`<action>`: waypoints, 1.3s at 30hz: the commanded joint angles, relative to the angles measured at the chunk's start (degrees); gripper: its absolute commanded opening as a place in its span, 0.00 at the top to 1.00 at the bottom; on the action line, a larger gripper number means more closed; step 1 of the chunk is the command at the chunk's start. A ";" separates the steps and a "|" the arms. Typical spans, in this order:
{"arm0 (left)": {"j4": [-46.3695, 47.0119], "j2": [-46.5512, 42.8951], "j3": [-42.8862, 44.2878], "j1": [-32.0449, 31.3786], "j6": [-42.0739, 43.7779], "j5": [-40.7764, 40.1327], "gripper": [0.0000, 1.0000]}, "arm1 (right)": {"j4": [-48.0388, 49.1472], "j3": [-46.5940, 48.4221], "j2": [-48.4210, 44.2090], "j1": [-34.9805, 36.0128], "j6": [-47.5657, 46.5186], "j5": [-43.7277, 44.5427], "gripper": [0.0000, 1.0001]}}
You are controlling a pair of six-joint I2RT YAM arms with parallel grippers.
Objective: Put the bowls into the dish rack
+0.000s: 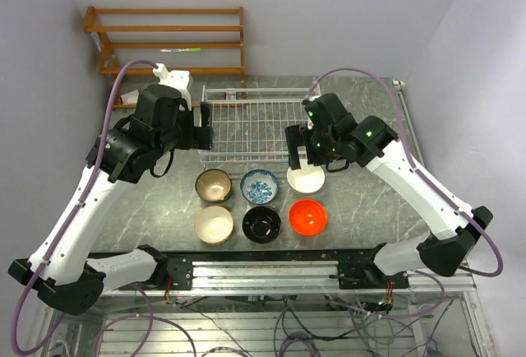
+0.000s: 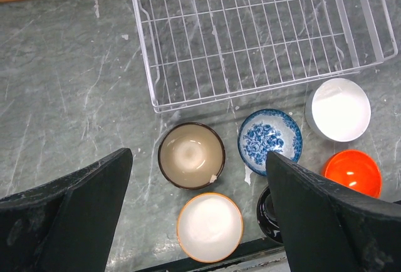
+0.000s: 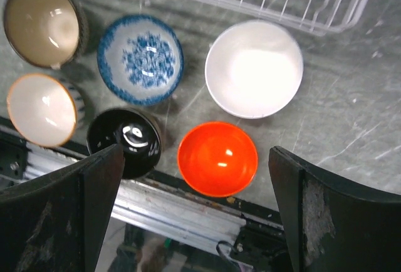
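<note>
- Table (image 1: 362, 201): grey marbled top.
- Rack (image 1: 246, 127) sat flat at far centre.
- Six bowls stood upright on the top, just near of the rack, in two close-set rows of three.
- Far row, left to right: brown (image 1: 213, 184), blue (image 1: 260, 185), white (image 1: 306, 179).
- Near row, left to right: cream (image 1: 214, 224), black (image 1: 261, 224), orange (image 1: 308, 217).

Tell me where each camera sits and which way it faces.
Top external: above and behind the arms, looking down at table, dish rack, six bowls; both arms show.
Left wrist: on the left arm, facing down at rack and bowls; its open fingers show.
Right wrist: on the right arm, facing down at bowls; open fingers show.
Shared: both wrist views see the orange-red bowl.
</note>
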 commanded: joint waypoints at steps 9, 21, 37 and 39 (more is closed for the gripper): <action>0.00 -2.55 0.02 -0.33 -1.99 -0.96 0.01 | 12.46 -16.68 -1.72 0.06 -1.09 -4.66 0.16; -0.85 -3.56 -0.67 -0.33 -2.52 -1.13 0.01 | 22.08 -21.62 7.16 0.09 -10.67 -6.33 0.43; -1.93 -3.14 -0.64 -0.33 -0.29 -3.83 0.01 | 26.88 -25.62 16.35 0.04 -13.53 -2.41 0.55; -1.74 -3.17 -0.47 -0.33 -0.12 -4.20 0.01 | 27.11 -25.74 16.79 0.06 -13.49 -1.44 0.61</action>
